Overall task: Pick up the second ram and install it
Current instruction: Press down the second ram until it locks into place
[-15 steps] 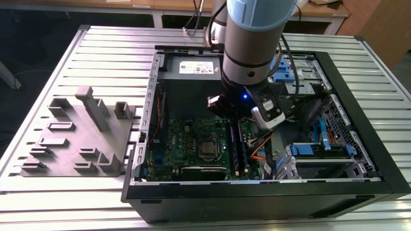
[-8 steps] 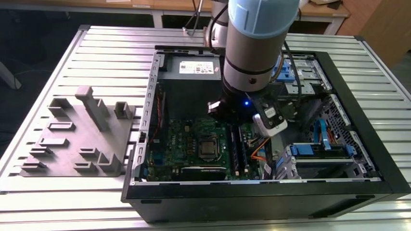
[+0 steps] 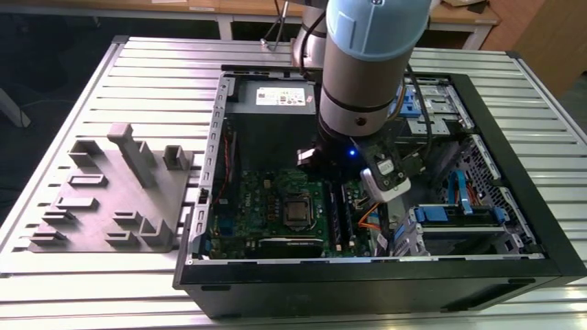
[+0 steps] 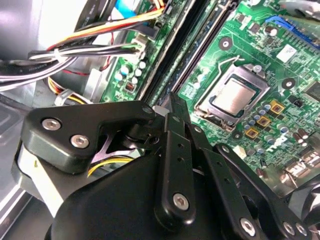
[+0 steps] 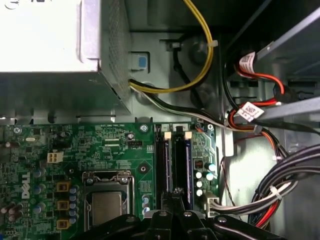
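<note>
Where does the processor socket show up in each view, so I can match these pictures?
Exterior view: the processor socket sits mid-motherboard, on the exterior view's left of the black memory sockets.
Second wrist view: it lies on the green board, alongside the memory sockets.
First wrist view: it lies next to the memory sockets.
Shared landmark: the memory sockets.

Slatted metal table (image 3: 110, 275) carries open computer case (image 3: 541, 240), grey fixture block (image 3: 110, 199) beside.
</note>
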You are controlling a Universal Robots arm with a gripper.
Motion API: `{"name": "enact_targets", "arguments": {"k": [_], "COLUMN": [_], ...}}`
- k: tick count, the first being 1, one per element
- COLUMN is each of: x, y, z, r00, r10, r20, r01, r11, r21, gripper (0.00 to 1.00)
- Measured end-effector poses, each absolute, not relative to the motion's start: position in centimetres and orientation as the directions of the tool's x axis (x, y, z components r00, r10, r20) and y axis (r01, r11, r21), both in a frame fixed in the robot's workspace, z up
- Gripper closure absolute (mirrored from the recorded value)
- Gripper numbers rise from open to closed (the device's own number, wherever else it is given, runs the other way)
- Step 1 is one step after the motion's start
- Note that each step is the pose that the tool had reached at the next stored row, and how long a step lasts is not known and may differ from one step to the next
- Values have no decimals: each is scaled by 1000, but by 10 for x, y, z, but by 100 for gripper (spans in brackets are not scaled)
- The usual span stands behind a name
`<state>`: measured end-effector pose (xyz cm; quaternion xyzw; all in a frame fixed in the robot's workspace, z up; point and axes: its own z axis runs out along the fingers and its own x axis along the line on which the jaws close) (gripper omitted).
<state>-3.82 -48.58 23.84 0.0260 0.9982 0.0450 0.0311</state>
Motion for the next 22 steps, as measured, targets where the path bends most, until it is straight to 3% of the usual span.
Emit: {"name": "enact_targets", "arguments": {"k": [10, 22], "x": [-38, -38], "y": [-491, -508], "z": [237, 234], "r00": [-996, -997], "r10": [59, 52], "r20": [-62, -62], "r01": [56, 49], "r11": [997, 997], "r21": [58, 51], "gripper": [93, 93]}}
